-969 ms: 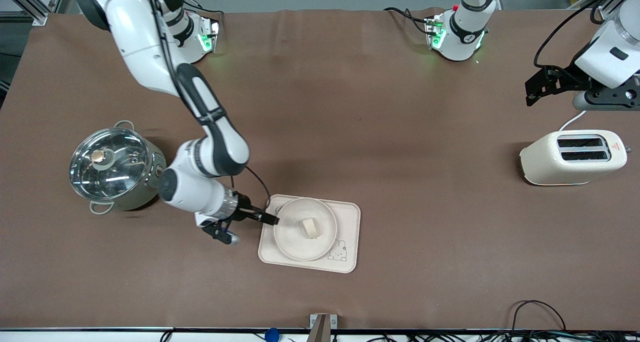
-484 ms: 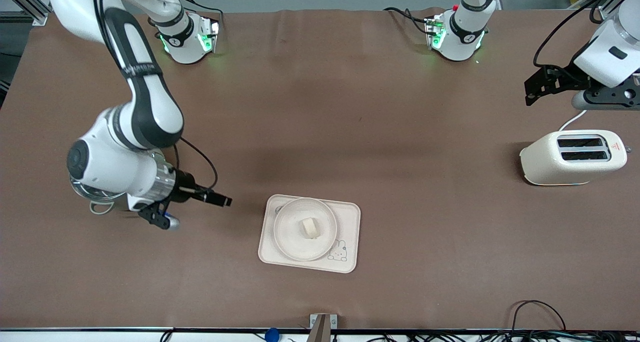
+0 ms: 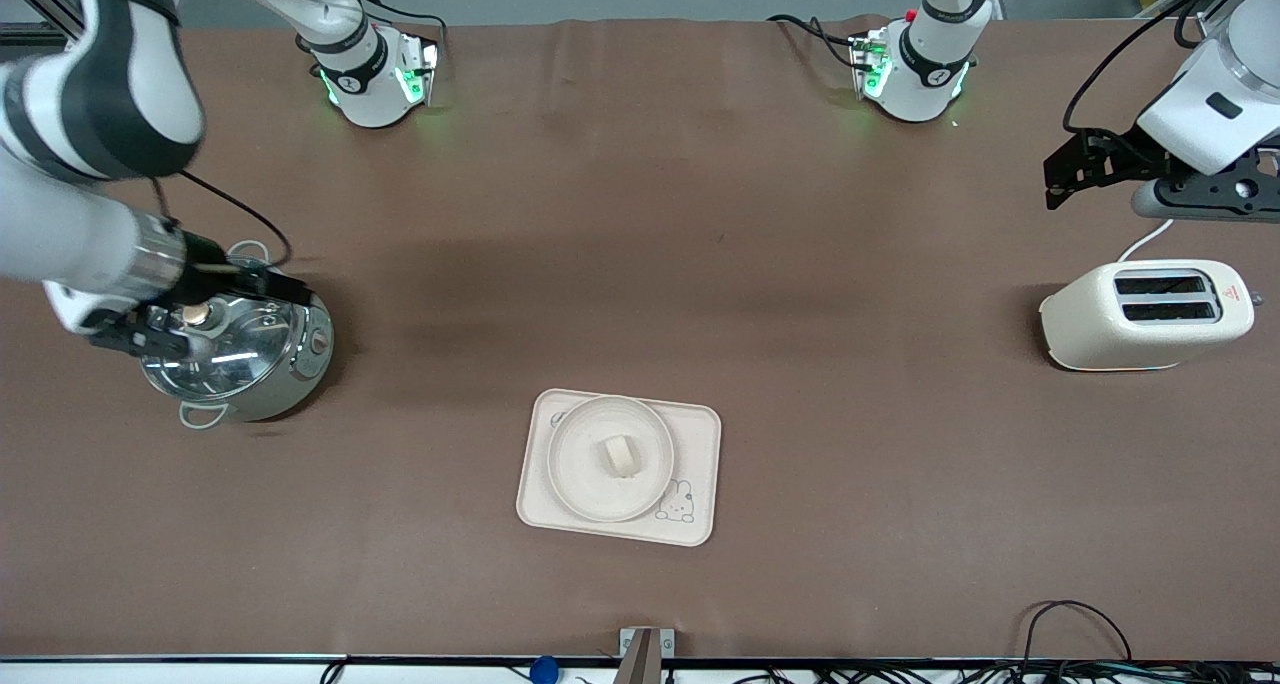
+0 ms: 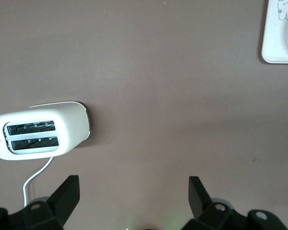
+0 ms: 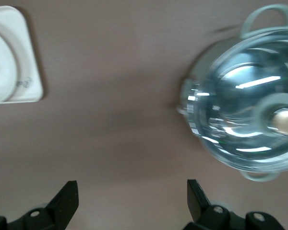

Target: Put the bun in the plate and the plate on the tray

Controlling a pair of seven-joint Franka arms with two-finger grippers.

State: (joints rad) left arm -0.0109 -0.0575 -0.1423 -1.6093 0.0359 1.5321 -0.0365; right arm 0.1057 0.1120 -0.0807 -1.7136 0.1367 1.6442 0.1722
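The bun (image 3: 619, 456) lies in the middle of the round plate (image 3: 575, 484). The plate sits on the rectangular tray (image 3: 703, 434) with the rabbit drawing, near the front camera at mid-table. My right gripper (image 3: 290, 286) is open and empty, raised over the steel pot toward the right arm's end; its wrist view (image 5: 133, 191) shows a tray corner (image 5: 31, 86) and the plate's edge (image 5: 0, 72). My left gripper (image 3: 1052, 186) is open and empty, held over the table by the toaster; its wrist view (image 4: 134, 191) shows a tray corner (image 4: 278, 48).
A steel pot with a glass lid (image 3: 235, 349) stands at the right arm's end, also in the right wrist view (image 5: 245, 120). A cream toaster (image 3: 1145, 314) with a white cord stands at the left arm's end, also in the left wrist view (image 4: 38, 129).
My right gripper has pulled away from the plate's rim, open, and swung up over the pot. The plate, bun and tray have stayed put. The left arm waits.
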